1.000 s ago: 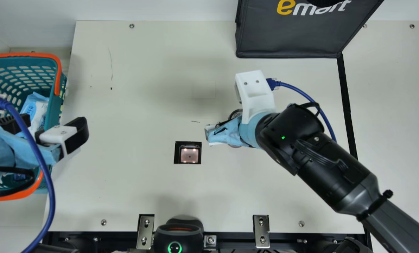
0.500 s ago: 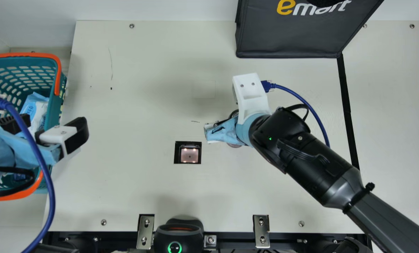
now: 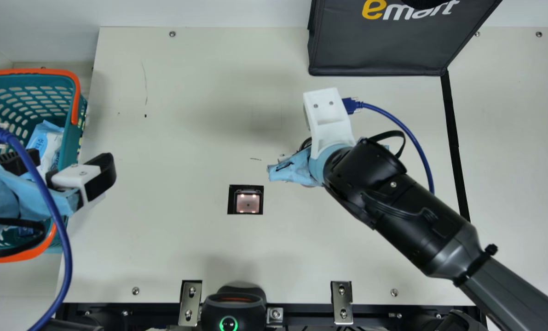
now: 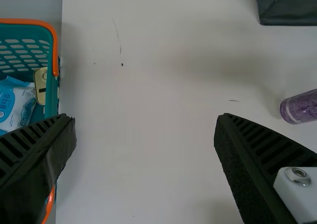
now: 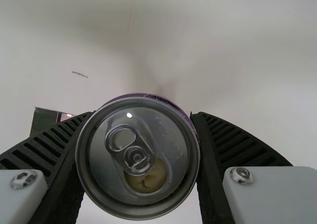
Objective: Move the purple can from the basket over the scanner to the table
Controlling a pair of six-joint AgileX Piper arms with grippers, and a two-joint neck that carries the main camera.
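Note:
In the main view my left gripper (image 3: 62, 166) hangs open over the right side of the basket (image 3: 74, 108); in the left wrist view the left gripper (image 4: 143, 120) has nothing between its fingers. The right gripper (image 3: 294, 169) is right of and a little beyond the scanner (image 3: 247, 203), its fingertips hidden by its blue-wrapped body. In the right wrist view the right gripper (image 5: 143, 130) is shut on the purple can (image 5: 133, 144), whose silver lid faces the camera. The side of the purple can (image 4: 301, 107) appears in the left wrist view.
A black bag (image 3: 379, 46) stands at the table's far edge. The basket holds a blue and white wipes pack (image 3: 48, 138) and a yellowish tin (image 4: 40, 87). A black device (image 3: 233, 310) with a green ring sits at the near edge, between metal brackets (image 3: 190, 303).
The right arm has shifted left, then slightly toward the far side, its gripper turning a little. My left arm and the basket have kept still.

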